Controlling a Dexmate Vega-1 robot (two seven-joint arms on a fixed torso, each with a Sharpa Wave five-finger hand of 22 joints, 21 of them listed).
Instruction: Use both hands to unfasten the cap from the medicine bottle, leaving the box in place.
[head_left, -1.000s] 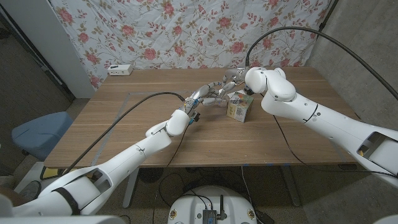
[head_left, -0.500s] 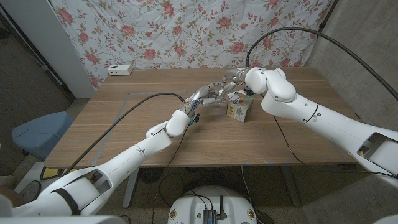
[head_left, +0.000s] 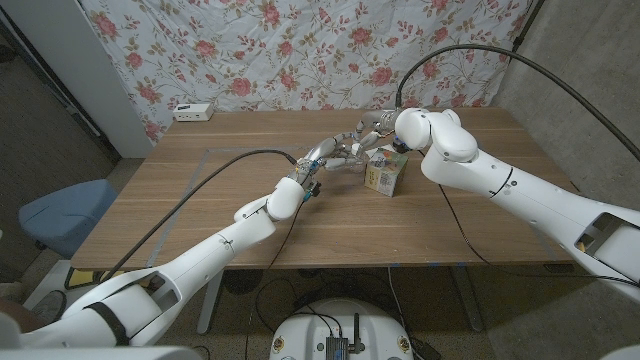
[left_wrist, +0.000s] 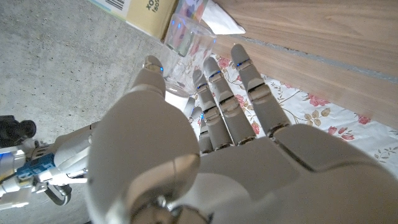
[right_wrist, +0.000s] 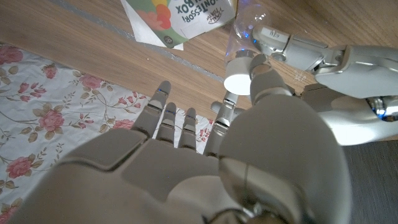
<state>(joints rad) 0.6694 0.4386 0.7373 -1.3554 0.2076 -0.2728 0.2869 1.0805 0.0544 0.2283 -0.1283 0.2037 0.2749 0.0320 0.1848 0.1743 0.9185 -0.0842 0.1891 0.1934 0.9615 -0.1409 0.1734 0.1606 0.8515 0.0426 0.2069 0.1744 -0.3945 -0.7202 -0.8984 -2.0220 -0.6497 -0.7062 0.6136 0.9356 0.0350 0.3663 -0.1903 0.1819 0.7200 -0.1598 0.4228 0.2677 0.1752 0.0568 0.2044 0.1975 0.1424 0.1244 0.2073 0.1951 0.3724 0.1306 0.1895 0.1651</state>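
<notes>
A clear medicine bottle (left_wrist: 186, 43) is held off the table by my left hand (head_left: 335, 152), thumb on one side and fingers on the other. Its white cap (right_wrist: 237, 83) sits on the bottle (right_wrist: 245, 34) neck. My right hand (head_left: 372, 132) meets it from the far side, with thumb and fingers pinching the cap. In the right wrist view my left hand (right_wrist: 317, 56) wraps the bottle body. The yellow-green box (head_left: 382, 176) stands on the table just right of both hands, with a white leaflet (left_wrist: 221, 18) beside it.
The wooden table (head_left: 200, 200) has a small white device (head_left: 193, 111) at its back left corner. A black cable (head_left: 235, 154) trails along my left arm. A floral curtain hangs behind the table, and a blue chair (head_left: 60, 215) stands off its left side.
</notes>
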